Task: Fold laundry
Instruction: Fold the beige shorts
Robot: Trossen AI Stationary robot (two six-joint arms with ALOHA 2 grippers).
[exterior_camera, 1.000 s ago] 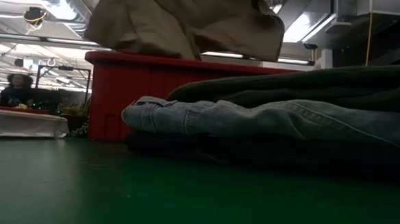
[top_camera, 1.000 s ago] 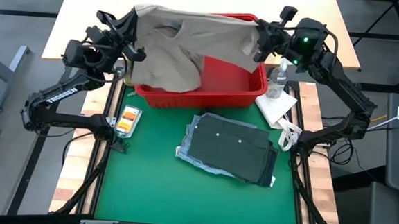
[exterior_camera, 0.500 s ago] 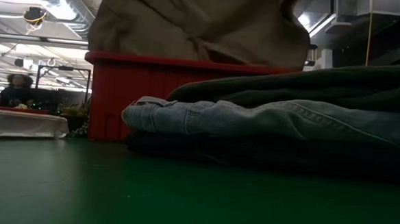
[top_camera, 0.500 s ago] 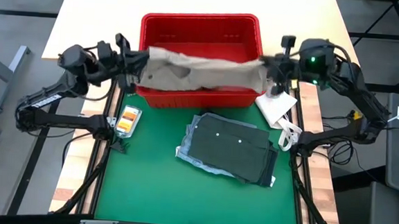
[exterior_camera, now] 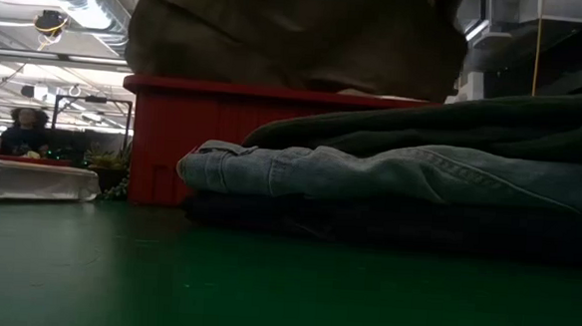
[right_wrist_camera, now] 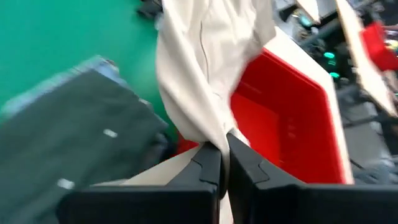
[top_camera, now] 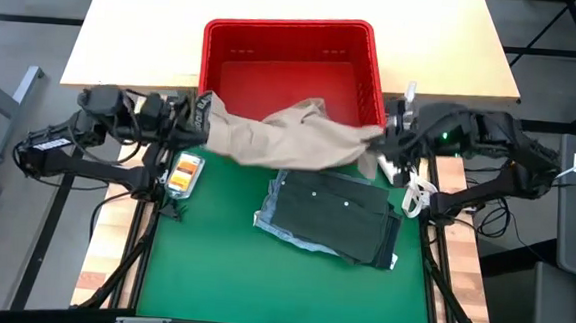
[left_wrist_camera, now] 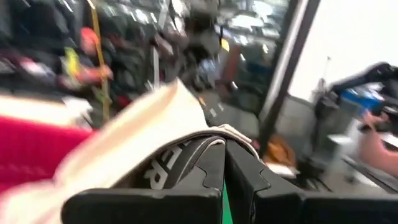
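Both grippers, left (top_camera: 199,113) and right (top_camera: 381,145), pinch the khaki piece (top_camera: 284,141); the low view alone hides them

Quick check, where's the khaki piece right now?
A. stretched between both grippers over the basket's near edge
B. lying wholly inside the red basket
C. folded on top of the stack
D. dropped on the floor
A: the khaki piece is strung between the left gripper and the right gripper, both shut on it, across the near edge of the red basket.
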